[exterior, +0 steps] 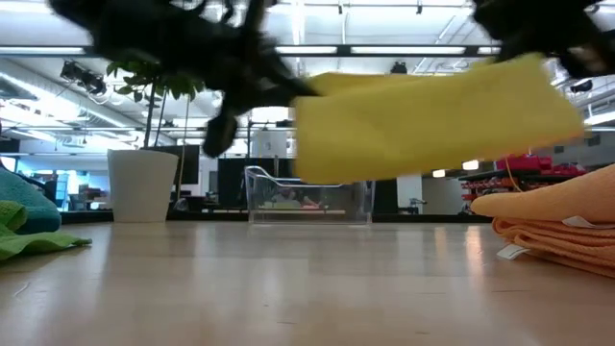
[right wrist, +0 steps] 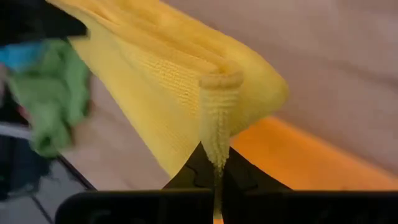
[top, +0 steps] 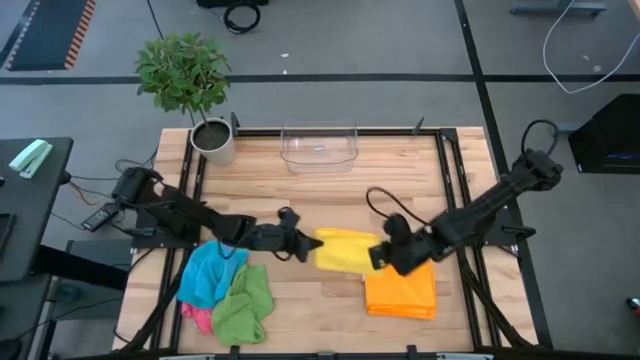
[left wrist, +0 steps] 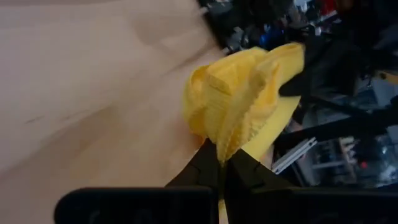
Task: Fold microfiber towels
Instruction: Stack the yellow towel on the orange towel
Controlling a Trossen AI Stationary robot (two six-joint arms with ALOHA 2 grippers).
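Bare wooden table (exterior: 288,288) fills the foreground of the low view; above it hangs the yellow towel (exterior: 432,115), clear of the surface and stretched between both arms, with no part touching the wood; the towel hangs doubled, its fold line running along the top. Left gripper (top: 300,244) is pinched tight on the towel's left end; its wrist view shows the two dark fingers (left wrist: 205,171) closed with bunched yellow cloth squeezed between them. Right gripper (top: 385,256) is likewise clamped on the opposite end; its wrist view shows a thin edge of the cloth pressed between the closed fingers (right wrist: 239,171), the rest of the towel running away from the camera. In the high view the yellow towel sits mid-table, slightly toward the front edge. Folded orange towels (top: 402,288) lie stacked just beside and below the right gripper, toward the table's front right. At front left lies an unfolded heap: blue towel (top: 207,272), green towel (top: 245,303) and a bit of pink towel (top: 200,318) showing beneath them; all three overlap. Clear plastic bin (top: 319,146) stands at the far edge, centre; potted plant (top: 200,95) stands at the far left corner.
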